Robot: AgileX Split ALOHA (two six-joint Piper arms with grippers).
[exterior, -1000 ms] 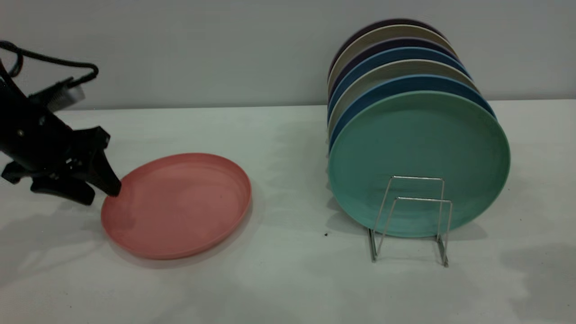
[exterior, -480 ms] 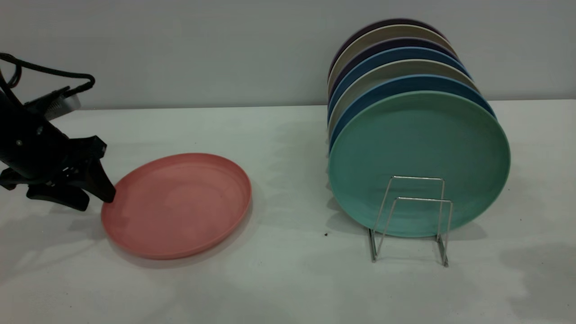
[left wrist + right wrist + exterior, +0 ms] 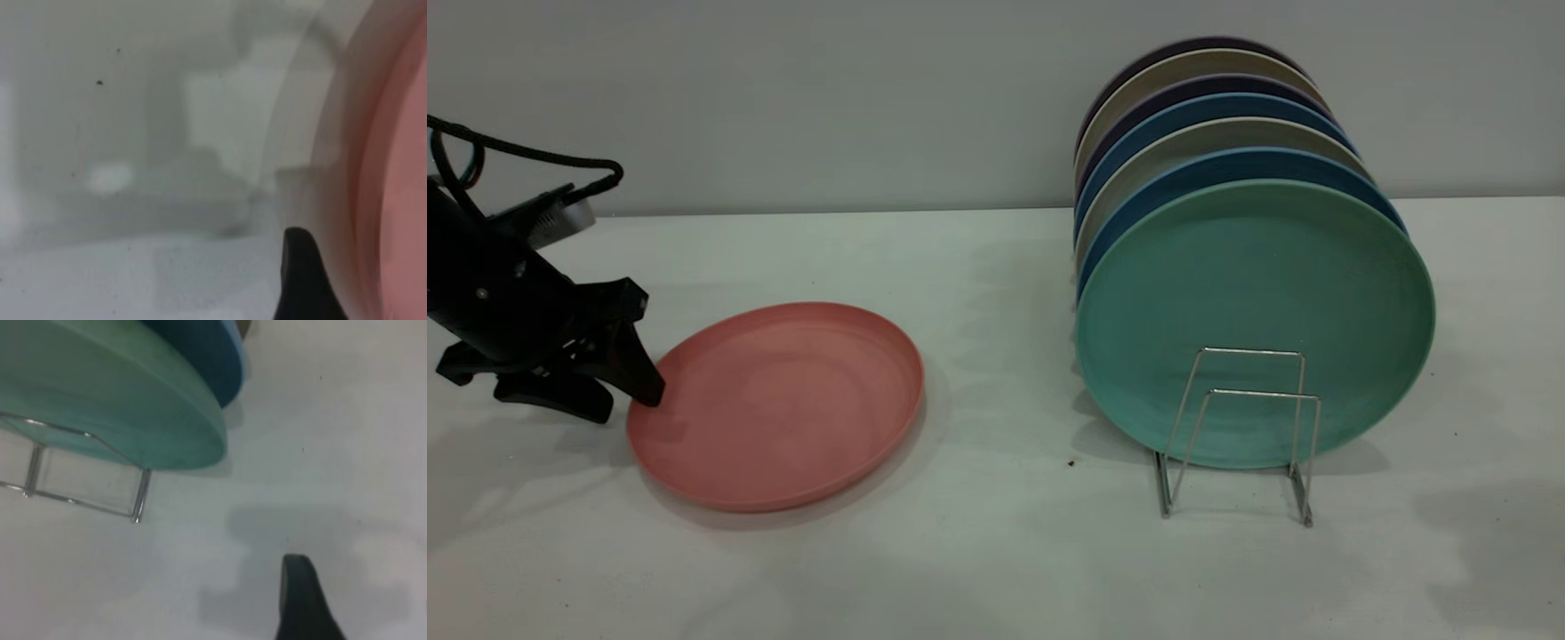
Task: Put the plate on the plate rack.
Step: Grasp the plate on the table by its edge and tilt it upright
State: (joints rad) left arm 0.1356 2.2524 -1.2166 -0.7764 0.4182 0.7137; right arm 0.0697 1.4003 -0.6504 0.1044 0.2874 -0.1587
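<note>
The salmon-pink plate (image 3: 783, 404) lies flat on the white table at the left. My left gripper (image 3: 627, 404) is low at its left rim, jaws open: one finger (image 3: 640, 378) is over the rim, the other (image 3: 569, 400) on the table outside it. In the left wrist view one dark finger (image 3: 300, 280) sits just outside the plate's rim (image 3: 393, 167). The silver wire plate rack (image 3: 1240, 427) stands at the right. The right arm is out of the exterior view; its wrist view shows one finger (image 3: 300, 600) above bare table near the rack (image 3: 87, 473).
Several plates stand upright in the rack, the teal-green plate (image 3: 1254, 311) foremost, blue (image 3: 1227, 169) and beige ones behind. Two front wire loops hold nothing. A grey wall (image 3: 827, 98) closes the back of the table.
My left gripper drew back a little to the left, then came back to the plate's left rim, slightly lower. The plate and the rack have not moved.
</note>
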